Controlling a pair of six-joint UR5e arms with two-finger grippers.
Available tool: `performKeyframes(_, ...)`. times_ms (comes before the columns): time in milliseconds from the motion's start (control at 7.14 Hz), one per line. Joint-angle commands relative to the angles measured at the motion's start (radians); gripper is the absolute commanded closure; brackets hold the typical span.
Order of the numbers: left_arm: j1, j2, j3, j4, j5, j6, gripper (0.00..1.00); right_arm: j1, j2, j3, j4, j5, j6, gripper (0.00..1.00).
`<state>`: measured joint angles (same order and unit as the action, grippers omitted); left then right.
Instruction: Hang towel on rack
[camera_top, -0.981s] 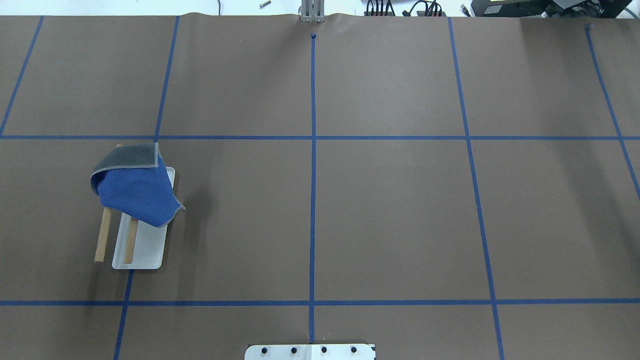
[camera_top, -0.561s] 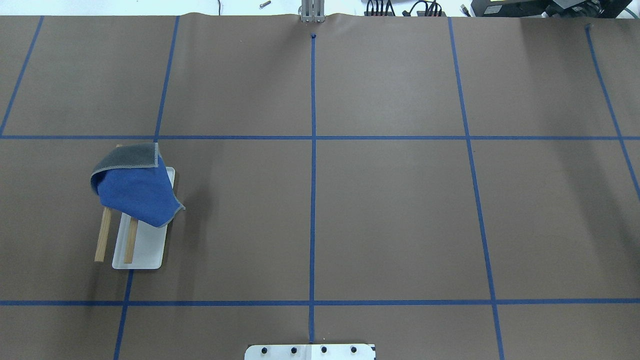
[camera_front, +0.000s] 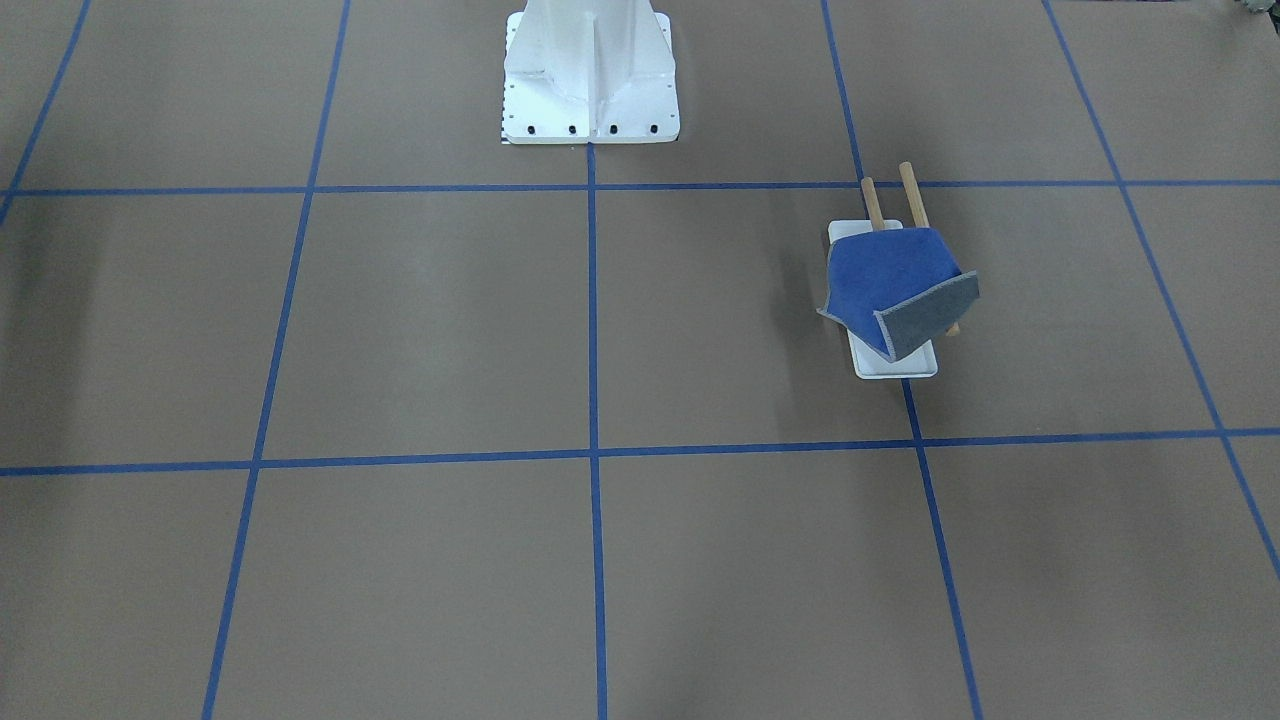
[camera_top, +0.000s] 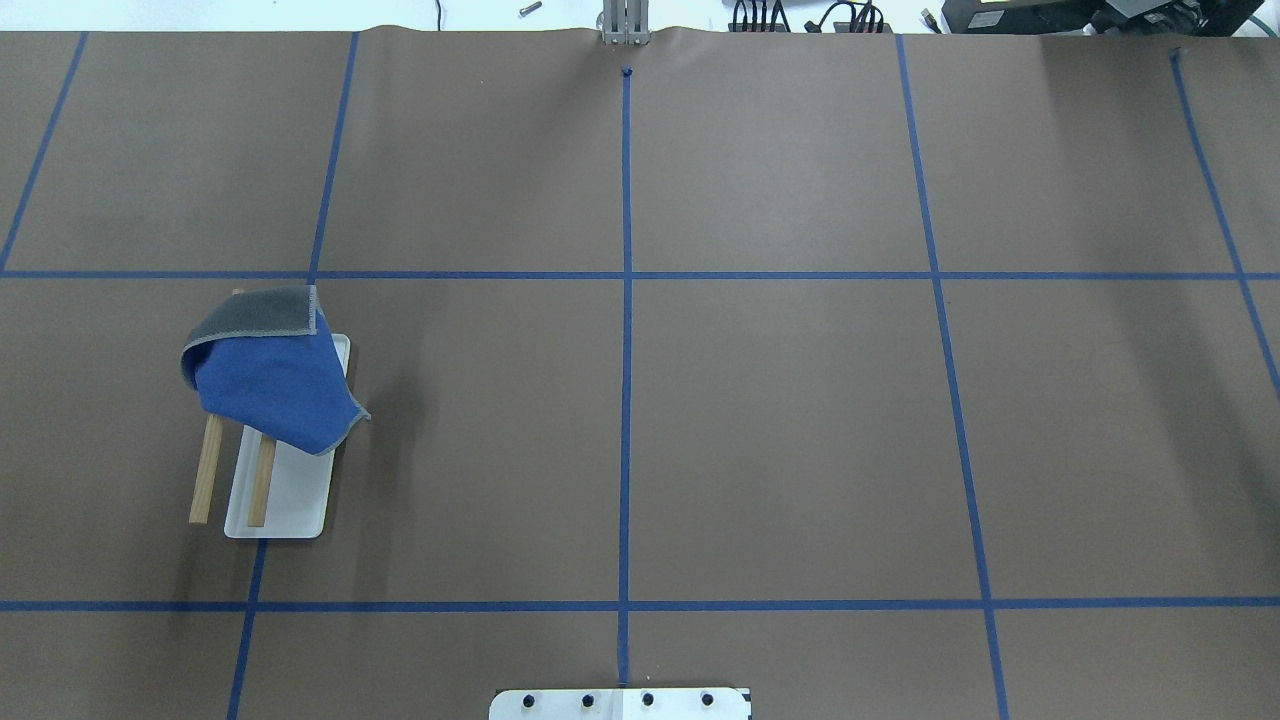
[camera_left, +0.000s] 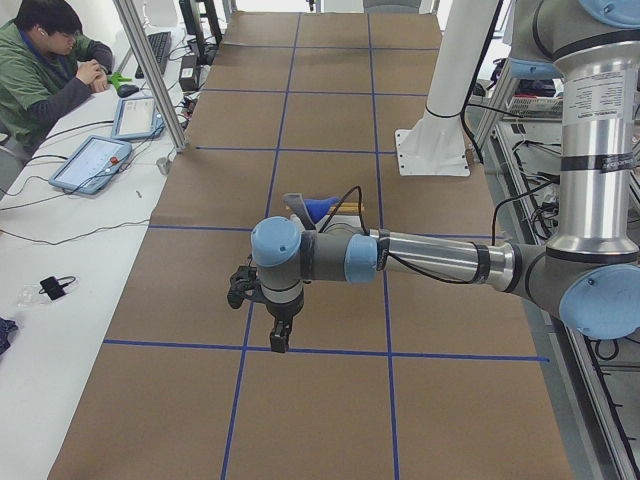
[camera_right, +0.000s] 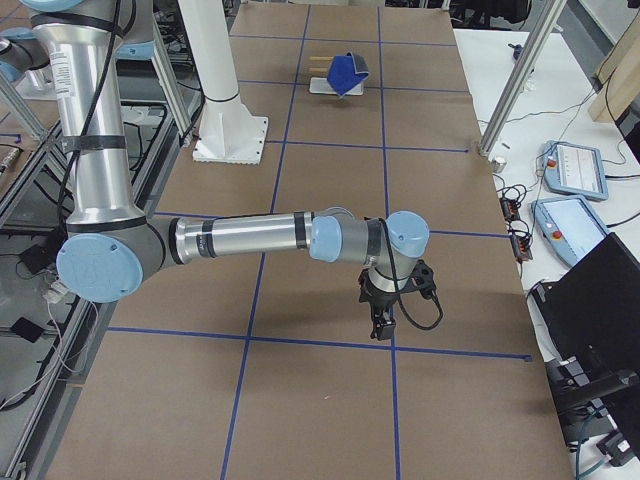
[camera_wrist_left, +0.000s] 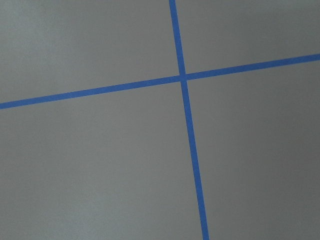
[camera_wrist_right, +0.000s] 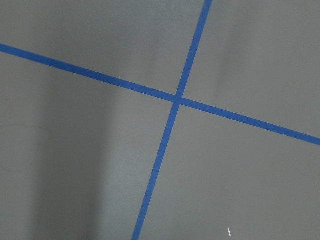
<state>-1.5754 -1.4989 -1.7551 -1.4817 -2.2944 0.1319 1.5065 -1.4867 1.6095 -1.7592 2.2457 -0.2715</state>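
Towel (camera_top: 275, 385) sits bunched over far end of rack (camera_top: 207, 470), corner overhanging; lopsided drape could slide off if bumped. Left hand (camera_left: 280, 335), right hand (camera_right: 382, 324) hang over bare surface (camera_top: 780, 420), well away; opening can't tell.

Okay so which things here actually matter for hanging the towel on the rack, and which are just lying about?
For the job:
towel, already draped over the rails
rack, two wooden rails
white base under the rails

Just lying about:
blue tape lines
tablets
mount plate
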Motion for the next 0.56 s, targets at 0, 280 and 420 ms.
performKeyframes(0,0.000,0.000,-0.001,0.000,0.001,0.000,0.01,-0.002,-0.003,0.001,0.001,0.000,0.000,0.00)
performKeyframes(280,0.000,0.000,0.000,0.001,0.003,0.000,0.01,-0.002,-0.009,0.003,0.001,0.000,0.000,0.00)
performKeyframes(420,0.000,0.000,-0.001,0.001,0.003,0.000,0.01,-0.002,-0.009,0.003,0.001,0.000,0.000,0.00)
